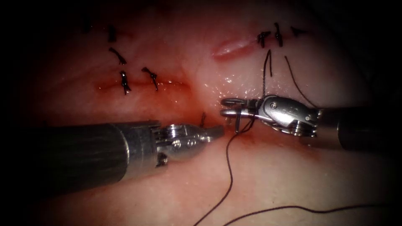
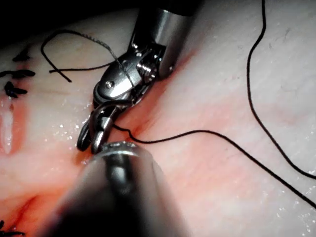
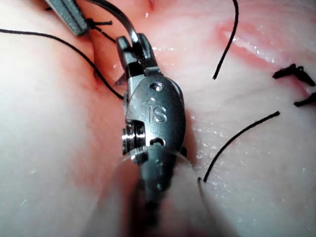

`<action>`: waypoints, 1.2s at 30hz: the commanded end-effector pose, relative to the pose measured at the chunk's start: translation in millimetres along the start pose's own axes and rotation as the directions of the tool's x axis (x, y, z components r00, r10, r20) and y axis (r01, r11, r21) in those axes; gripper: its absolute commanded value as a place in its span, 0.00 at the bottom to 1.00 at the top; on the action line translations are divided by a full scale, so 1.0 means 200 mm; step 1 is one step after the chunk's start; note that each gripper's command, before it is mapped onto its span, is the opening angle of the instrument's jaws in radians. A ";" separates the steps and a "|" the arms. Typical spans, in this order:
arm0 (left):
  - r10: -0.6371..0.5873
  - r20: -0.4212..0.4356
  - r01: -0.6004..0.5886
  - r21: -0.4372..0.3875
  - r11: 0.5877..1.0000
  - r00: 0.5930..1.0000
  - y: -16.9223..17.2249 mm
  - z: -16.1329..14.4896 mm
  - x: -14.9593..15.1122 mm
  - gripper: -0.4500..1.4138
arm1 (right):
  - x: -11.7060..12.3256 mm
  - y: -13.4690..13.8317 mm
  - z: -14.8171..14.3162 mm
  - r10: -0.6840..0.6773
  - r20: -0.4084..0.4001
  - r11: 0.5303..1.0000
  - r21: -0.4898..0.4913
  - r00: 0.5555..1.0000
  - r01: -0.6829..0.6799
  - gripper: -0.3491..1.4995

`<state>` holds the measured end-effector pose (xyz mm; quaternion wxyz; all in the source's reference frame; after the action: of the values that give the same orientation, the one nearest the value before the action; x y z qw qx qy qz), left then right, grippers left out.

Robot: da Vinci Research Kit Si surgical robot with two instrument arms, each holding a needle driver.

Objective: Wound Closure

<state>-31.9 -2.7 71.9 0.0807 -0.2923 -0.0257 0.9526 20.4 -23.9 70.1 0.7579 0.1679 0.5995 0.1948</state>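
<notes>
A: Endoscope view, position?
B: Above and in front of the tissue [image 1: 259, 175], facing down on it at moderate range; left tool [image 1: 211, 133] enters from picture left, right tool [image 1: 228, 106] from picture right.

A: Left wrist view?
B: Very close, looking along its own shaft toward the right tool [image 2: 91, 140] facing it.

A: Right wrist view?
B: Very close, looking down its shaft onto its own tool [image 3: 131, 42].

A: Shared ground?
B: All three take in the right tool, thread [image 1: 229, 167] and tied stitches [image 1: 268, 37].

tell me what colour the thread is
Dark, nearly black thread, best seen in the left wrist view against the pale tissue.
</notes>
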 end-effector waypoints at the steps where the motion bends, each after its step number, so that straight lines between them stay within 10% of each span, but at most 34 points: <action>1: -0.002 0.018 0.002 -0.013 1.000 1.000 0.002 0.005 0.000 0.12 | -0.004 -0.001 0.006 0.015 0.000 1.000 -0.006 1.000 -0.015 0.00; 19: 0.016 0.132 0.002 -0.134 0.991 0.991 0.030 0.016 -0.016 0.23 | -0.024 -0.025 0.008 0.095 0.115 0.993 -0.079 0.989 -0.086 0.00; 36: 0.008 0.143 0.014 -0.151 0.988 0.990 0.030 0.009 -0.019 0.24 | -0.074 -0.049 0.017 0.118 0.330 0.991 0.025 0.937 -0.133 0.00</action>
<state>-30.1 -9.4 74.4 0.0578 -0.2275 -0.1047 0.9664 20.6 -39.9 78.2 0.8298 0.2541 0.4556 0.1980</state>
